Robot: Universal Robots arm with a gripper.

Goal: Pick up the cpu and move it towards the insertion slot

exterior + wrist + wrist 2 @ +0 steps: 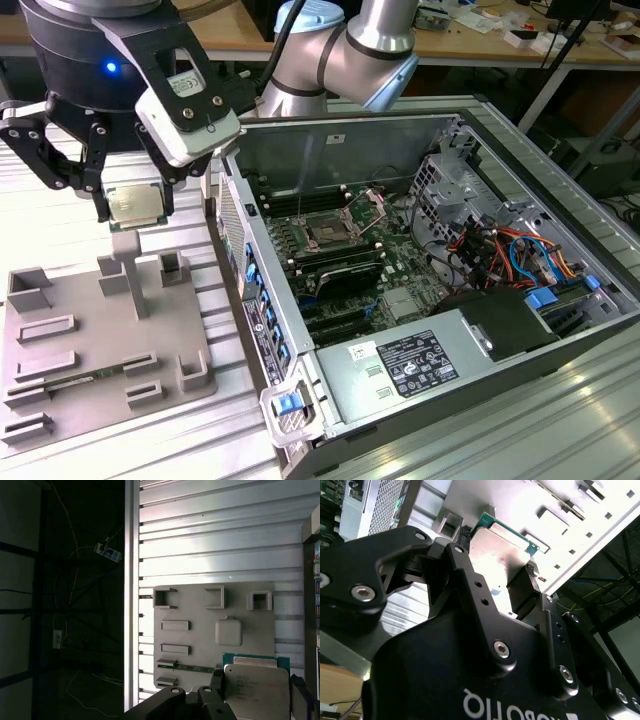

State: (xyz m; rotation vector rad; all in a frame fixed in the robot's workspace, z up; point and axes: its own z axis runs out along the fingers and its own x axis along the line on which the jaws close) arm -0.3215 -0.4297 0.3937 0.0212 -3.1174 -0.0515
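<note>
The jaws of the gripper [135, 215] pinch the cpu [135, 206] by its edges, holding it clear above the grey tray [60, 370] on the worktop [60, 215]. The insertion slot [330, 232] sits well apart inside the open computer case [400, 350], toward the exterior view's right.

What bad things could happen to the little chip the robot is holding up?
1. The hand pinches the cpu only by its thin edges, in the air above the grey tray. If it slips, it could drop onto the tray's raised posts.
2. The insertion slot sits down inside the computer case, past its wall, so the wide hand might bump that wall.
3. The slot's thin metal bracket stands open beside it and could get clipped.
</note>
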